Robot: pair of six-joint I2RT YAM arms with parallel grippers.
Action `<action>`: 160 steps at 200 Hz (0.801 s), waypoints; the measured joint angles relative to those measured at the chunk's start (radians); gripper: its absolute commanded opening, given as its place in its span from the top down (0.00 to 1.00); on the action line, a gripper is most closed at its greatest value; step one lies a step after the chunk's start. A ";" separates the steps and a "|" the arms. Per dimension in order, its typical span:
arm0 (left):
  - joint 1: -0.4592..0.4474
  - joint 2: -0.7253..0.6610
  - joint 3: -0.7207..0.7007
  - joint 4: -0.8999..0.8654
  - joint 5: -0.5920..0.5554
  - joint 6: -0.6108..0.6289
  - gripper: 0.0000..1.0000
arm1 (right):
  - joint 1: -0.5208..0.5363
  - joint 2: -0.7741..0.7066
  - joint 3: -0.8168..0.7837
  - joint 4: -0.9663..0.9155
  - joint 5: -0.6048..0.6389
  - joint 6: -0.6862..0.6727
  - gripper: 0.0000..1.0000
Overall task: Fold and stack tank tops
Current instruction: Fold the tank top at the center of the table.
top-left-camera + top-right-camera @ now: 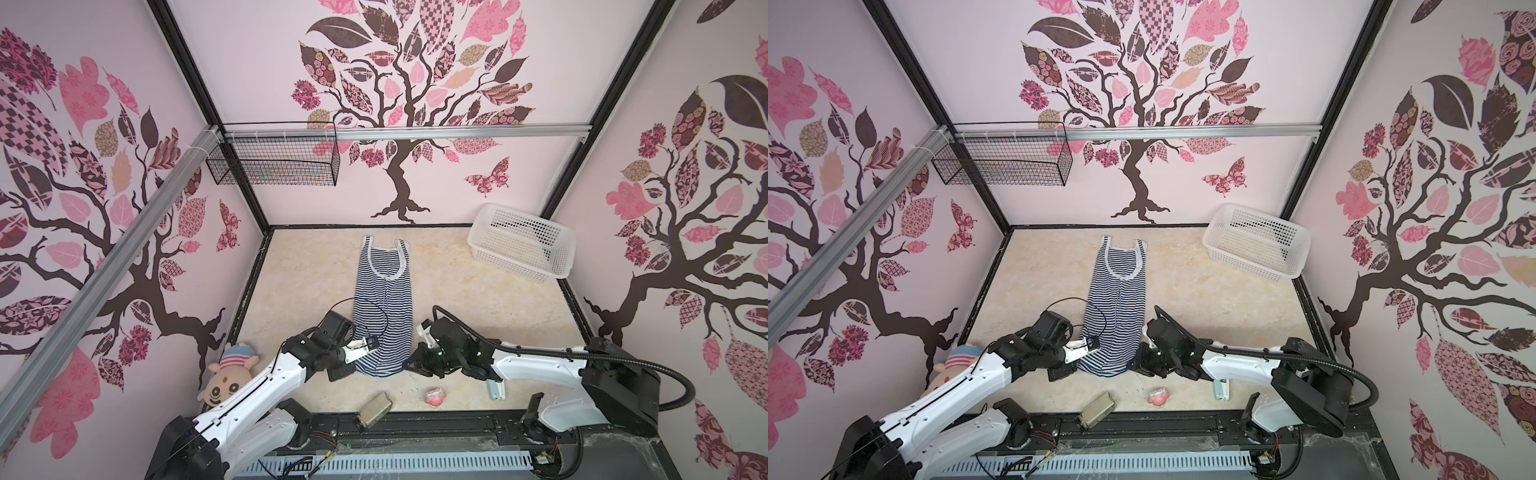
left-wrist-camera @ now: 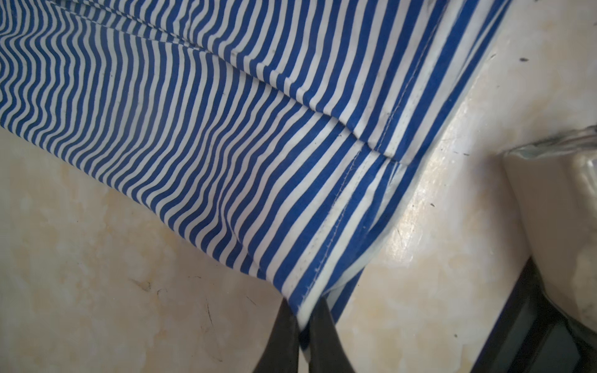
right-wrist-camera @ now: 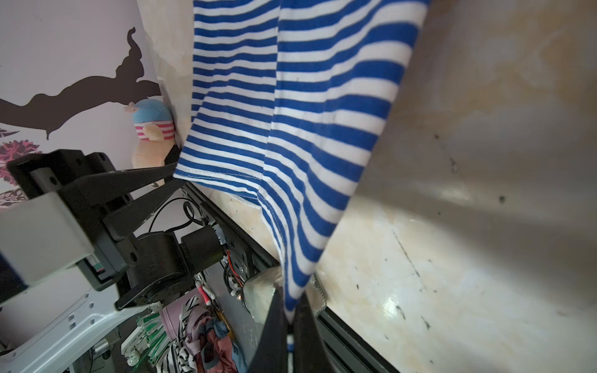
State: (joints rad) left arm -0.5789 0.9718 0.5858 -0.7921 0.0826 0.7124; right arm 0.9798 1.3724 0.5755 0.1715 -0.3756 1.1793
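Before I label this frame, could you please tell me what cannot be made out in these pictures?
- Small pink rounded object: too small in both top views to identify.
- Black wire basket: mesh obscures any contents.
- Left end effector, shut on the navy-and-white striped cloth tank top: grip hidden beneath its own wrist in both top views.
- Silvery rectangular packet: blurred, cut off by the left wrist view's edge.
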 measured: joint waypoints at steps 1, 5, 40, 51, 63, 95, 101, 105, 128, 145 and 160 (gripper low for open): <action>0.000 -0.001 0.001 -0.002 0.000 0.000 0.91 | 0.001 -0.002 0.000 -0.001 0.000 0.000 1.00; 0.000 -0.004 0.005 -0.016 0.003 0.002 0.91 | 0.004 -0.013 0.000 -0.007 0.004 0.003 1.00; 0.000 -0.056 0.039 -0.117 0.025 0.016 0.91 | 0.014 -0.152 -0.011 -0.068 0.029 0.011 1.00; -0.001 -0.073 0.053 -0.147 0.044 0.018 0.91 | 0.014 -0.200 -0.014 -0.084 0.035 0.013 1.00; -0.002 -0.087 0.072 -0.179 0.069 0.018 0.91 | 0.014 -0.240 -0.015 -0.097 0.040 0.014 1.00; -0.003 -0.091 0.133 -0.231 0.122 0.018 0.91 | 0.014 -0.296 -0.013 -0.138 0.057 0.011 1.00; -0.003 -0.086 0.143 -0.236 0.127 0.018 0.91 | 0.014 -0.298 -0.011 -0.150 0.061 0.010 1.00; -0.003 -0.081 0.149 -0.238 0.129 0.018 0.92 | 0.014 -0.298 -0.010 -0.156 0.064 0.009 1.00; -0.003 -0.039 0.190 -0.240 0.129 0.017 0.92 | 0.006 -0.298 0.009 -0.209 0.081 0.001 1.00; 0.005 -0.005 0.212 -0.227 0.132 0.014 0.91 | -0.018 -0.298 0.032 -0.237 0.090 -0.005 1.00; 0.034 0.024 0.230 -0.213 0.141 0.013 0.91 | -0.058 -0.298 0.056 -0.253 0.093 -0.013 1.00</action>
State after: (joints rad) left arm -0.5453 0.9955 0.8162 -1.0050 0.2234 0.7258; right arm 0.9222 1.0744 0.6312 -0.0814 -0.2825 1.1660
